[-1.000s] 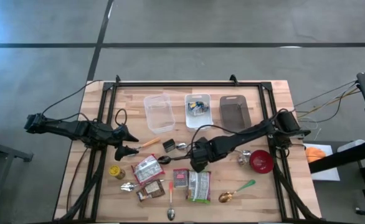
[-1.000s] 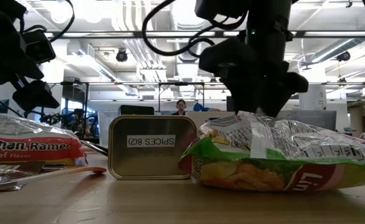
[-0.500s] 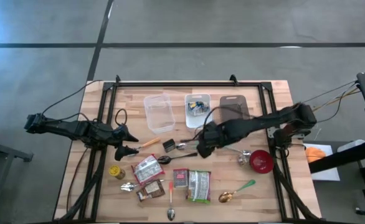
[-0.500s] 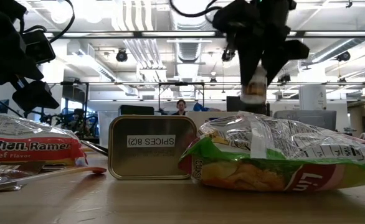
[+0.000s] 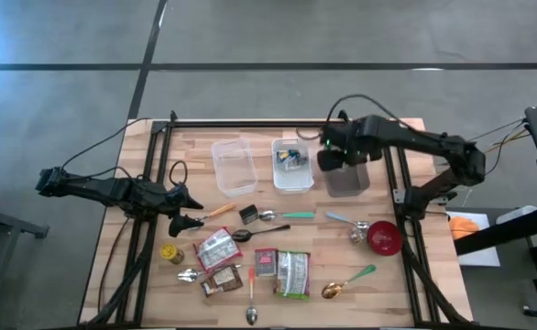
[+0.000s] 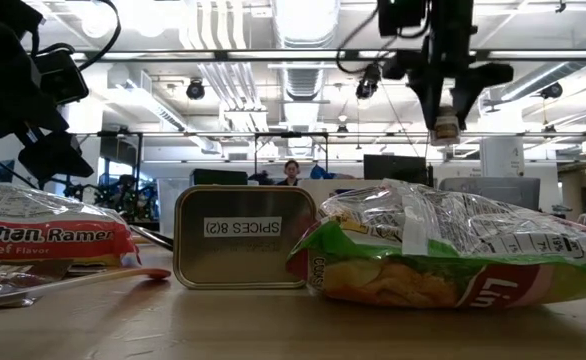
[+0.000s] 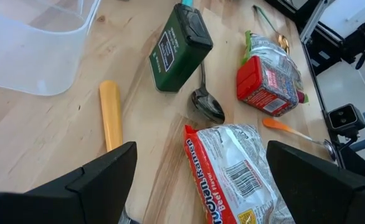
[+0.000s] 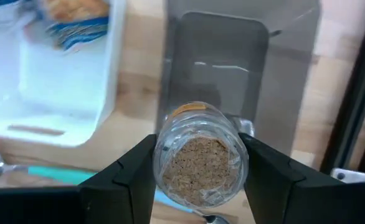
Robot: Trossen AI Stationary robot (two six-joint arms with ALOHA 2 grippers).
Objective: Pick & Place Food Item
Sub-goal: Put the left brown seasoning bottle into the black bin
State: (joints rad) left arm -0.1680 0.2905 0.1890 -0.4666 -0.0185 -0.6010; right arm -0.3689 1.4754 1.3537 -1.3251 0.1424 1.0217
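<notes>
Here, along the high view's lower edge, snack packets [image 5: 293,273] and spoons lie on the table [image 5: 406,137]. At mid-left, the left gripper [image 5: 191,210] waits with fingers spread wide, empty. Toward the upper right, the right gripper [image 8: 201,165] clasps a spice jar [image 8: 200,163] above the dark bin [image 8: 232,68].

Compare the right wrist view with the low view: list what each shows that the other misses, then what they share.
Only the right wrist view: the dark bin beneath the held spice jar, the white bin beside it, and a teal-handled spoon.

Only the low view: the SPICES tin, the ramen packet, the chip bag, and the waiting left gripper, open.

Both: the right gripper shut on the jar, raised above the table.
</notes>
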